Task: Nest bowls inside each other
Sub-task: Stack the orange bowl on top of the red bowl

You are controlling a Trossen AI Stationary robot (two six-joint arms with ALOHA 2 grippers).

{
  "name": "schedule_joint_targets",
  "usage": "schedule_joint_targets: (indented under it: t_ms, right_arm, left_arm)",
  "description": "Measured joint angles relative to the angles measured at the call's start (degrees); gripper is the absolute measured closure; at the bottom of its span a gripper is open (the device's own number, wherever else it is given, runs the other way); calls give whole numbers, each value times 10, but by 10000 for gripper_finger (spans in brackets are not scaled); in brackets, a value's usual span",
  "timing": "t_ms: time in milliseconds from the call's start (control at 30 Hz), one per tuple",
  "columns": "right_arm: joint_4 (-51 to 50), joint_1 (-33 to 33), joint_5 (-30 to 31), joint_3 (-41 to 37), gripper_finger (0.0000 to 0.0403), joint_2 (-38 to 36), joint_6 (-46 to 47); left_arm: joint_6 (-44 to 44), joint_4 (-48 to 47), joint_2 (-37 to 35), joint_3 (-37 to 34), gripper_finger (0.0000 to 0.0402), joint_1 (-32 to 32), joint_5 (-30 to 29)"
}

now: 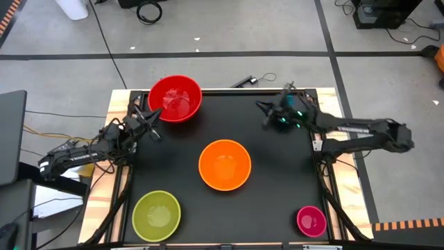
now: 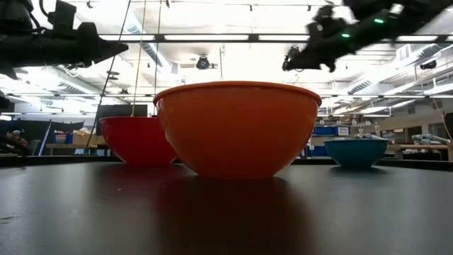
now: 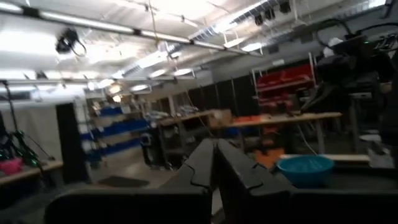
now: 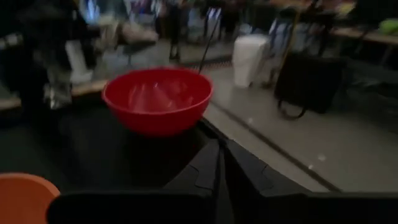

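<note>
Four bowls show on the black table in the high view. The red bowl (image 1: pixel 175 97) is at the far left, the orange bowl (image 1: pixel 224 164) in the middle, the yellow-green bowl (image 1: pixel 157 215) near left and the small magenta bowl (image 1: pixel 311 220) near right. The blue bowl (image 2: pixel 356 151) stands on the table at the far right, under my right arm in the high view. My left gripper (image 1: pixel 151 119) is shut, in the air just beside the red bowl's near-left rim. My right gripper (image 1: pixel 267 114) is shut, raised over the far right and pointing toward the red bowl (image 4: pixel 157 99).
The table's wooden frame (image 1: pixel 118 104) runs round the black top. A dark laptop (image 1: pixel 10 135) stands off the table's left side. Bare table lies between the orange bowl and the right edge.
</note>
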Motion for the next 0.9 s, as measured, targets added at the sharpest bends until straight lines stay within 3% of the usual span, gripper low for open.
schedule_joint_targets:
  t_ms: [200,367,667,900]
  right_arm:
    - [-221,-30,-170,181,334,166,-49]
    - [-330,-24,-256,285,290,276,-98]
    - [-384,20,-284,370,239,380,-174]
    - [-369,33,-407,375,238,433,-183]
  left_arm:
    - [2,-3,4,0,379,13,22]
    - [-1,-9,30,0,379,14,42]
    - [0,-10,84,0,379,14,41]
    - [-15,-5,95,0,379,14,40]
